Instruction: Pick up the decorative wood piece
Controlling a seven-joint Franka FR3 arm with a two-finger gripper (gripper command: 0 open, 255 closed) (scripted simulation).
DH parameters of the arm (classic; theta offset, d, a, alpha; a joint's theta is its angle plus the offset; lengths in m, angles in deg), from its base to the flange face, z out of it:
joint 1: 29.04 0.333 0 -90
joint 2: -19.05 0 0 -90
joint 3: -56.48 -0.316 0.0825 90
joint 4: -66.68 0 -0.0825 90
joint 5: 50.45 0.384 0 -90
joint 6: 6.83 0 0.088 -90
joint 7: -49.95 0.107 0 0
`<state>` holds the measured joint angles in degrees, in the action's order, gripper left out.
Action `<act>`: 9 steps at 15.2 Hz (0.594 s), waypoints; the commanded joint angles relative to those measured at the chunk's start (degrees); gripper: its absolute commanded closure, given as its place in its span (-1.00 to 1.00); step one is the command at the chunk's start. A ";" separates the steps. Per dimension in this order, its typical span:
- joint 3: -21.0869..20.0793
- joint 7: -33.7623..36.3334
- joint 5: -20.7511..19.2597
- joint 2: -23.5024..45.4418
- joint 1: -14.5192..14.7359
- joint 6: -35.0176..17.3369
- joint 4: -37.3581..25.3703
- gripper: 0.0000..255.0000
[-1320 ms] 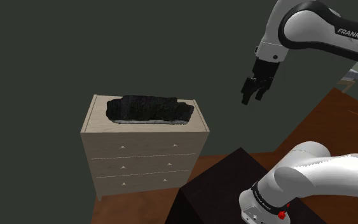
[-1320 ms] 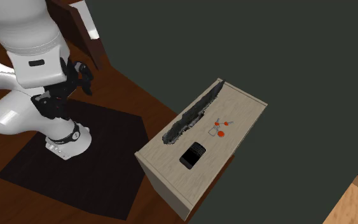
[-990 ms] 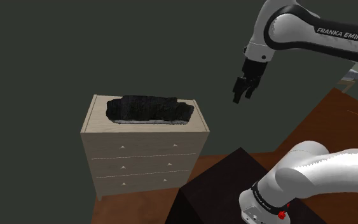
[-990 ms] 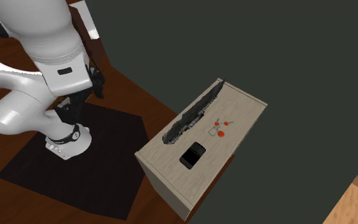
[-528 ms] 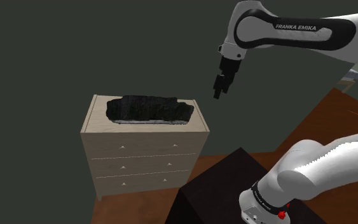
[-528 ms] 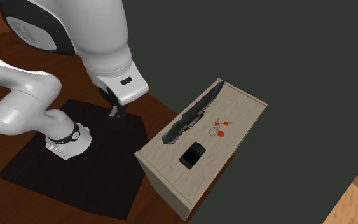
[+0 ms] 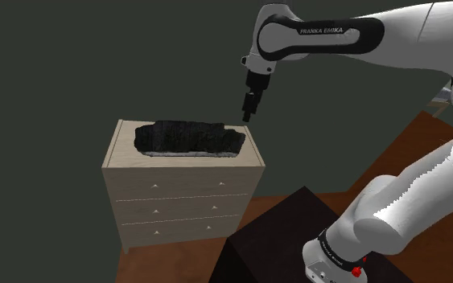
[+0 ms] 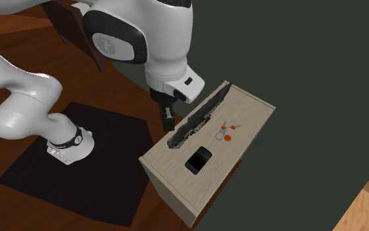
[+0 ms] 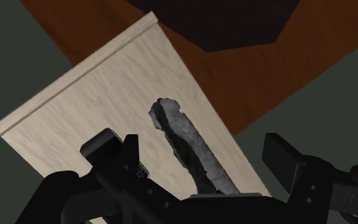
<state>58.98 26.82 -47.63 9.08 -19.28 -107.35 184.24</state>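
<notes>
We see the long, rough, grey-black decorative wood piece (image 7: pixel 188 138) standing upright along one long edge of the pale wood-grain chest of drawers (image 7: pixel 184 186) top. The all-black gripper (image 7: pixel 247 116) hangs above the piece's end at the shoulder view's right, apart from it. Wrist view: fingers (image 9: pixel 106 147) spread wide, clasping nothing. The piece runs below, between them, untouched.

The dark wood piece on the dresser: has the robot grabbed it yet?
Not yet. Done: the gripper hangs above the dresser, near one end of the wood piece. In hand: nothing; its fingers stand open and the piece stands upright on top. Left: lower, close on it, lift.
</notes>
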 commanded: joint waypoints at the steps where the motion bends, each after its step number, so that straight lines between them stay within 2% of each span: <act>1: -0.46 -2.71 0.60 3.84 0.90 -1.09 -2.88 -1.00; 9: -3.54 -11.77 2.21 18.40 3.99 -2.02 -17.03 -1.00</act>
<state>55.95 16.13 -45.59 25.27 -15.73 -109.04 169.21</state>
